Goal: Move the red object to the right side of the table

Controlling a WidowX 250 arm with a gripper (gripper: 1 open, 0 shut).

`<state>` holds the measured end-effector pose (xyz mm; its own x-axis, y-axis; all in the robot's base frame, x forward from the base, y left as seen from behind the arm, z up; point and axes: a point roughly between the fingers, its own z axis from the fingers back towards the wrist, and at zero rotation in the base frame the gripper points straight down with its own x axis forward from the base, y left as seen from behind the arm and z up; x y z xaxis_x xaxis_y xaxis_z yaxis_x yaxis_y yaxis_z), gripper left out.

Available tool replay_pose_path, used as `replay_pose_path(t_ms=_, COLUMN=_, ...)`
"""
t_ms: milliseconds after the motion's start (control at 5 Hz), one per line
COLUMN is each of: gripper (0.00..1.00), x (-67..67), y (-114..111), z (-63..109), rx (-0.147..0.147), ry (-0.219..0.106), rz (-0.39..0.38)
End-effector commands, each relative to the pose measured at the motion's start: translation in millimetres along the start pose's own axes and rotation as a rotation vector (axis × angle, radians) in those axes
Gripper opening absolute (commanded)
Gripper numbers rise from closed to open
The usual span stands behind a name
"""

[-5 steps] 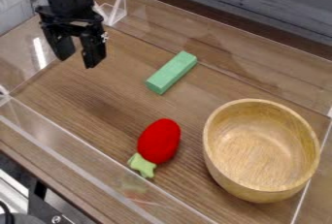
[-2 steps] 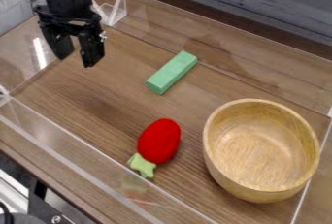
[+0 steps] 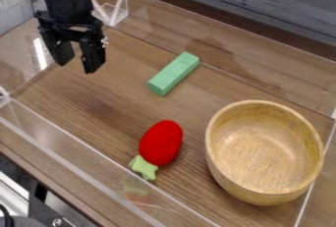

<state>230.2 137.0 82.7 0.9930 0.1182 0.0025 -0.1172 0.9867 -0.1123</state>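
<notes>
Table [image 3: 92,103] — brown wood grain, clear acrylic walls; no legible markings. Bowl [image 3: 265,150]: wooden, far right of and nearer than the gripper. Green block [image 3: 174,73]: right of the gripper. Red object [image 3: 160,142] — rounded, pale green leafy tip — lies nearer the camera, well apart from it. Gripper [image 3: 74,56]: pointing down, jaws wide, empty.

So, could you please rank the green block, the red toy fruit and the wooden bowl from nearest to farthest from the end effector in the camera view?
From the open end effector at upper left:
1. Green block, just to its right, mid-table.
2. Red toy fruit, lower, toward the front wall.
3. Wooden bowl, far across at lower right.
</notes>
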Motion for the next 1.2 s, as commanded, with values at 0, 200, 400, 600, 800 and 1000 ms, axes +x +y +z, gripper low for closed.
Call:
replay_pose_path(t_ms=0, gripper=1.0, x=1.9, y=-3.9, z=2.0, rx=0.015, ry=-0.006, rz=-0.012)
replay_pose_path(t_ms=200, gripper=1.0, x=-2.7, y=-23.2, z=-3.2, rx=0.004, ry=0.013, rz=-0.036)
replay_pose_path(t_ms=400, gripper=1.0, x=-10.2, y=-53.6, z=-10.2, rx=-0.01, ry=0.022, rz=-0.081)
replay_pose_path(t_ms=600, gripper=1.0, x=-13.5, y=-97.1, z=-16.1, rx=-0.016, ry=0.023, rz=-0.138)
replay_pose_path(t_ms=800, gripper=1.0, x=-17.3, y=-137.6, z=-24.4, rx=-0.027, ry=0.026, rz=-0.194)
replay_pose_path(t_ms=1000, gripper=1.0, x=-23.0, y=-138.7, z=-29.8, rx=-0.026, ry=0.015, rz=-0.184)
